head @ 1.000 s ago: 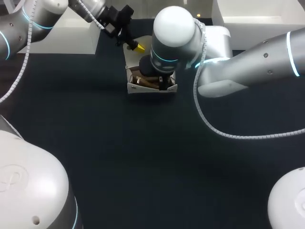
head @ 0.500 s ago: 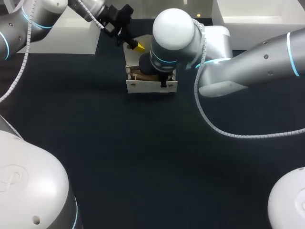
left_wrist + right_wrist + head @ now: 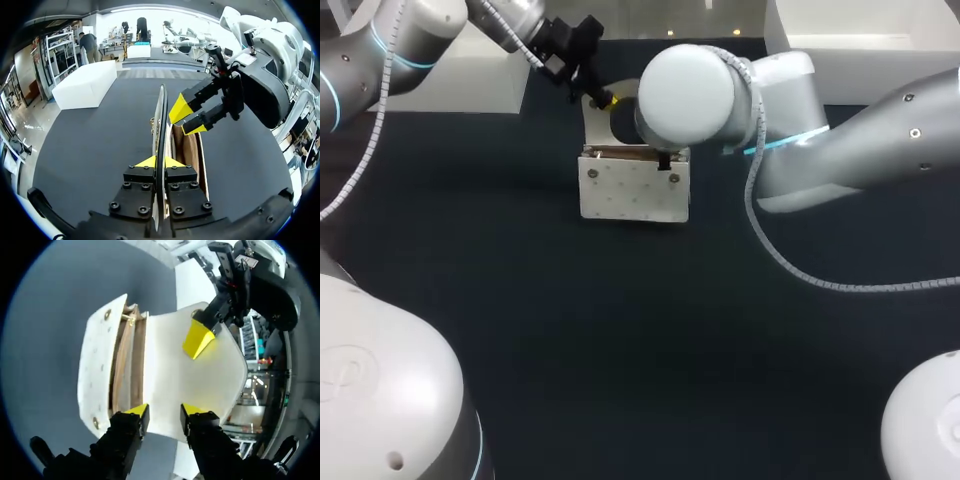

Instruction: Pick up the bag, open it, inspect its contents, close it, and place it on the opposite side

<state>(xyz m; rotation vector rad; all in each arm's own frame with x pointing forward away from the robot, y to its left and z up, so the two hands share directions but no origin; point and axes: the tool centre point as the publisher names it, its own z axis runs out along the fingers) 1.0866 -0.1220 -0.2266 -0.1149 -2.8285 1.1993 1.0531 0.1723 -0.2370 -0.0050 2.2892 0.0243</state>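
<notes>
Note that the bag (image 3: 633, 188) has tilted over within the last second, left fingers (image 3: 146, 162) clamping its flap (image 3: 160, 115), right fingers (image 3: 138, 411) spread empty above, so treat inspection as under way.

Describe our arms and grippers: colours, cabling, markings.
Left arm and right arm: silver-grey links, white rounded joints, glowing cyan rings, white coiled cables outside. Left gripper and right gripper: black bolted bodies, wedge-shaped yellow fingertips.

The bag (image 3: 633, 190) tips forward: its studded white front, before a thin strip, now faces the head camera broadly, hiding the brown inside that showed earlier. The right arm (image 3: 688, 95) draws back slightly behind the bag.
</notes>
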